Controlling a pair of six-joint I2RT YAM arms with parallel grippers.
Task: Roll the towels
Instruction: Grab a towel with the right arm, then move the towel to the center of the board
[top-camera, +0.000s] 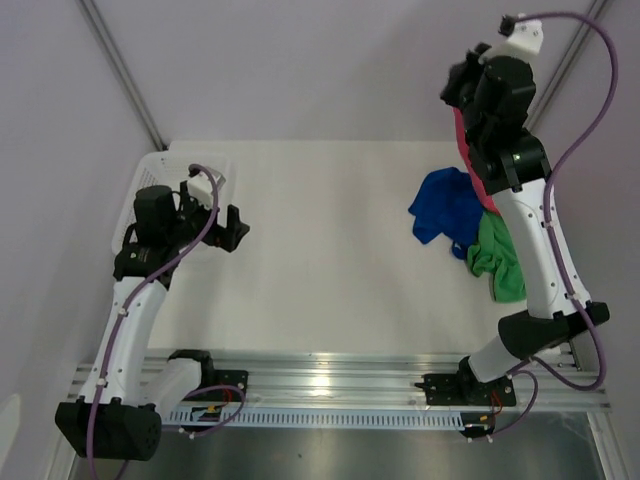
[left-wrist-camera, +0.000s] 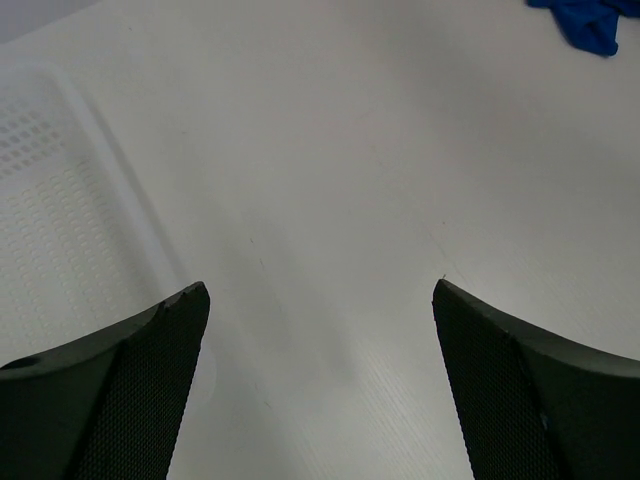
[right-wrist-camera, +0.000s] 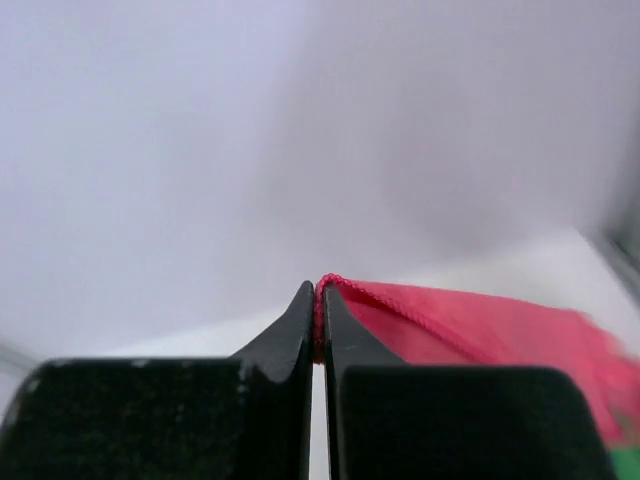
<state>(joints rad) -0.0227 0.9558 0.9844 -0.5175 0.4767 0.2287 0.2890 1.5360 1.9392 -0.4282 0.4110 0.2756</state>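
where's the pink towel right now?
Far right of the table in the top view: the pink towel hangs from the right fingers, pinched shut on its hem, its lower end next to the blue towel and green towel.

White table (top-camera: 330, 250) — pale lilac walls (top-camera: 300, 60) behind.

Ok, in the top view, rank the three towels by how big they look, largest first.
Blue towel
Green towel, nearly alike, and partly behind the right arm
Pink-red towel, only a strip showing
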